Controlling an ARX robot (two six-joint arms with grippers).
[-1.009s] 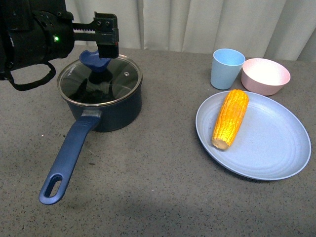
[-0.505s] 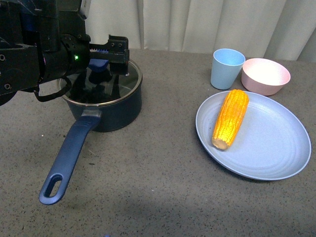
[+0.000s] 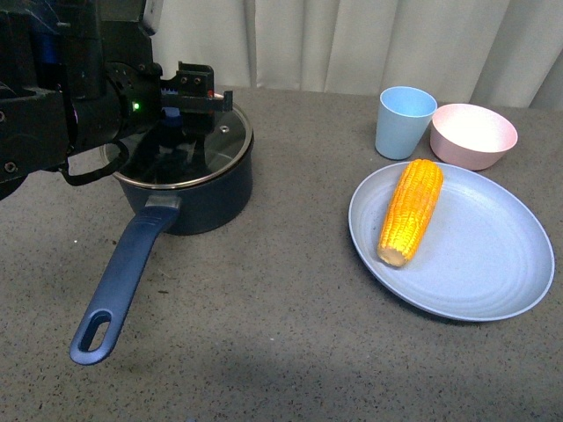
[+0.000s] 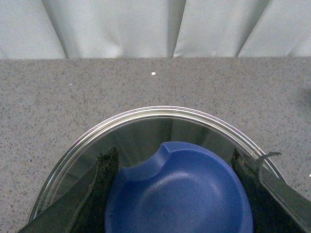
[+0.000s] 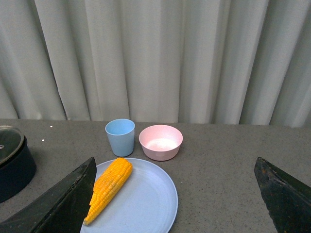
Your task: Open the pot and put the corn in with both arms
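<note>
Altogether, one lidded pot [image 3: 207,189], one corn [image 3: 410,211], one plate [image 3: 493,264], one cup, one bowl

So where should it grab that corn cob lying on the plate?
Probably around its thick middle, coming straight down from above with the jaws across its width. The corn lies flat on the blue plate with both long sides free, while the blue cup and pink bowl crowd its far end, so an end-on approach looks awkward.

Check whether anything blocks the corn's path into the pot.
Yes: the glass lid sits on the pot, closing it. The left gripper straddles its blue knob. Between the corn and the pot, only bare table shows.
</note>
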